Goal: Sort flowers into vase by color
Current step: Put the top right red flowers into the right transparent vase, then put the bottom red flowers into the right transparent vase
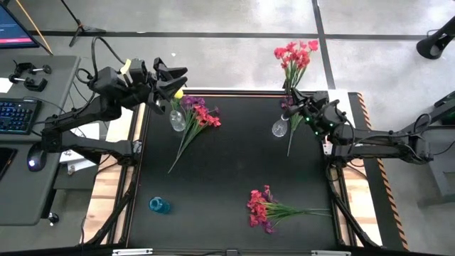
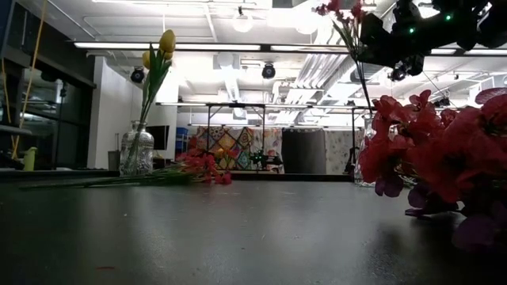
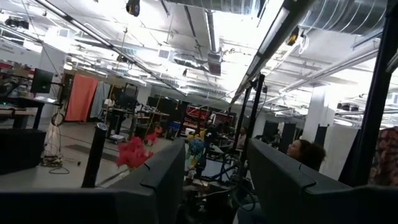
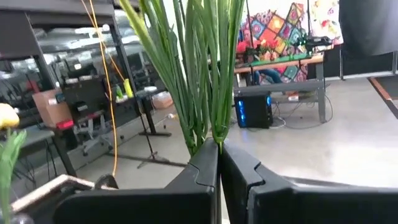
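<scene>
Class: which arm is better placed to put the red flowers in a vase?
The right: its pincer is shut on the red flowers, above the right vase. The left pincer is open and empty.

Lighting: overhead ceiling strip lights (image 2: pixel 238 45), bright, burned out to white in low view and left wrist view. High view evenly lit; black table mat (image 1: pixel 227 185) matte, shadows faint. Low view: mat surface shows soft sheen; red flowers (image 2: pixel 444 154) near lens out of focus, backlit yellow flowers (image 2: pixel 162 47) dark-edged. Left wrist view: own fingers (image 3: pixel 155 186) blurred, silhouetted. Right wrist view: green stems (image 4: pixel 199 74) sharp; background possibly slightly soft.
</scene>
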